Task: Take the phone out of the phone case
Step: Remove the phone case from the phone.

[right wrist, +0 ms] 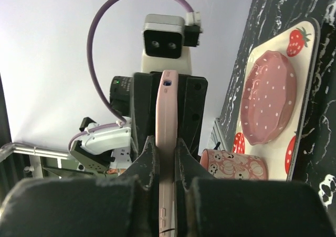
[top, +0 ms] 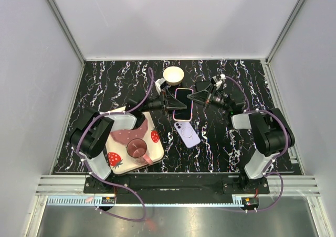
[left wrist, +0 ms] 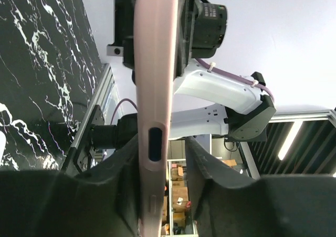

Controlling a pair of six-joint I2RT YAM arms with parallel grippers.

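Top view with both wrist views. The black marble table (top: 105, 79) carries everything. The strawberry-print tray (top: 152, 152), the landmark, lies at the near left in front of the left arm.

A pink spotted plate (top: 126, 136) rests on the tray's far half. The phone (top: 183, 105), pink along its rim with its dark screen up, sits just right of the tray's far right corner, spanning the gap between the two grippers. A lilac handset (top: 187, 134) lies back up on the table just right of the tray, nearer than the phone; whether it is a phone or only a case cannot be told. A cream bowl (top: 173, 75) stands beyond the tray's far right corner, past the phone. A pink mug (top: 137, 149) stands on the tray's near half.

The left gripper (left wrist: 160, 148) straddles the phone's tray-side edge at a middling spread, with a slit showing beside one finger. The right gripper (right wrist: 167, 142) pinches the phone's opposite edge, fingers narrow and pressed against the pink rim.
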